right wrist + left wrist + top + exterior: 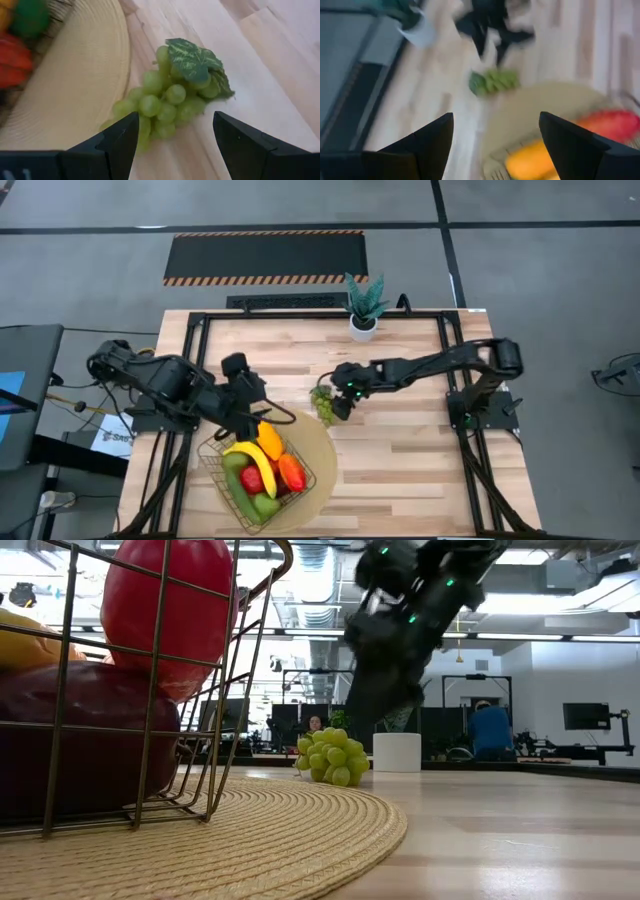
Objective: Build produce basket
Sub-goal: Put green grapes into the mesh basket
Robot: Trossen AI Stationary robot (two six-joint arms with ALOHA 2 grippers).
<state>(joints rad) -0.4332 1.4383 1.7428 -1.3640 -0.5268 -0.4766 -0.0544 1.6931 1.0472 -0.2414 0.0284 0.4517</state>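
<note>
The golden wire basket (213, 465) stands on a round tan mat (322, 455) near the table's near edge. It holds a banana (258, 455), a red apple (252, 478), a red-orange mango (291, 472), a long yellow-orange (269, 440) mango and green fruit (265, 503). A bunch of green grapes (322, 406) with a leaf lies on the wood just past the mat's far edge (170, 95). My right gripper (339, 406) hangs open above and to the right of the grapes. My left gripper (260, 418) is open above the basket's far rim (496, 120).
A spiky green plant in a white pot (364, 310) stands at the table's far edge, behind the grapes. The right half of the wooden table (440, 460) holds no other objects. People and desks show in the room beyond (490, 730).
</note>
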